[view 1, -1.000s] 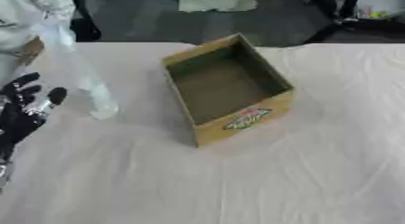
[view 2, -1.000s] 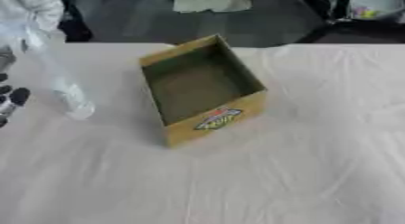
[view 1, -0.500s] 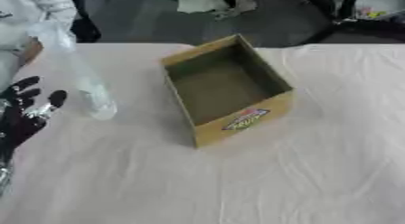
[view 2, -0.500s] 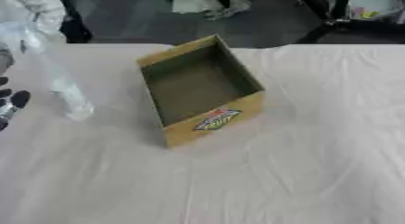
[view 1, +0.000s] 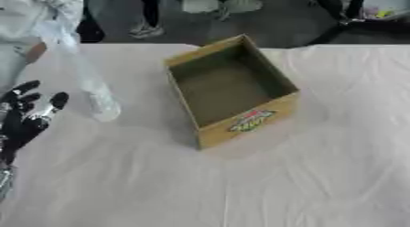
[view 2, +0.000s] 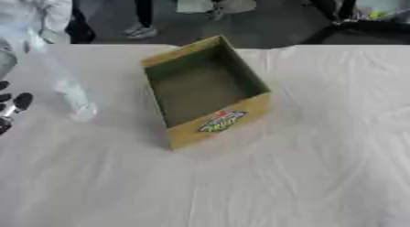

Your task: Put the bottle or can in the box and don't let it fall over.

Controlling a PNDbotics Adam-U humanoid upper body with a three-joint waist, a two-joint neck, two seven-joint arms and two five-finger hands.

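One clear plastic bottle (view 1: 94,94) upright on counter (view 1: 240,185), left of open cardboard box (view 1: 232,91). Left hand (view 1: 24,118) beside bottle, fingers (view 1: 22,88) spread, holding nothing.

A table (view 1: 304,185) under a pale, wrinkled cloth (view 1: 120,189), with a box and a bottle on it.

The open cardboard box (view 1: 232,91) stands on the cloth near the middle of the table, turned at an angle, its inside empty and a colourful label on its near wall. A clear plastic bottle (view 1: 94,91) stands to the left of the box, apart from it, and it leans a little. The cloth has many soft folds in the near part.
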